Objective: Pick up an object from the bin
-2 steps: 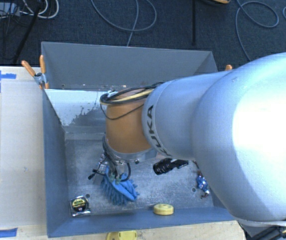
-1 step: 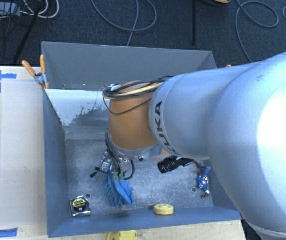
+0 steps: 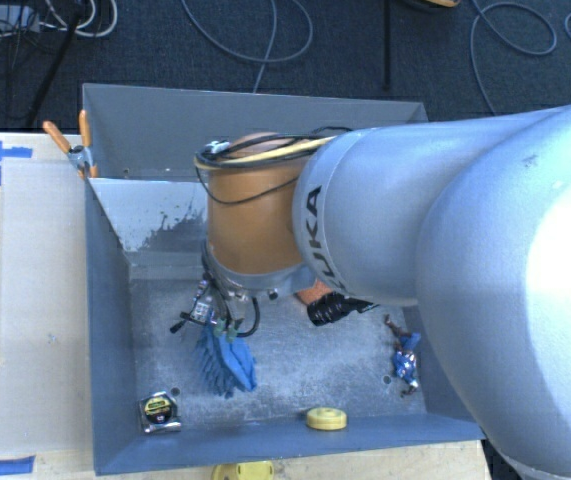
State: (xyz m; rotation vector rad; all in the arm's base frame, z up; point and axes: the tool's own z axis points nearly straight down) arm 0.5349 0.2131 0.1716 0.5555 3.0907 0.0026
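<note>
My gripper [image 3: 216, 306] hangs under the arm's orange cover, over the middle left of the bin floor. A blue brush-like thing [image 3: 226, 361] with ragged bristles lies directly below it, its upper end reaching up to the gripper. Whether it is gripped is hidden. A black object [image 3: 329, 309] with an orange piece behind it lies just right of the gripper.
A small black and yellow tape measure [image 3: 160, 410] lies near the front left corner. A flat yellow round thing [image 3: 326, 419] rests by the front wall. A small blue and black thing [image 3: 403, 360] lies at the right side. The arm covers the bin's right and back.
</note>
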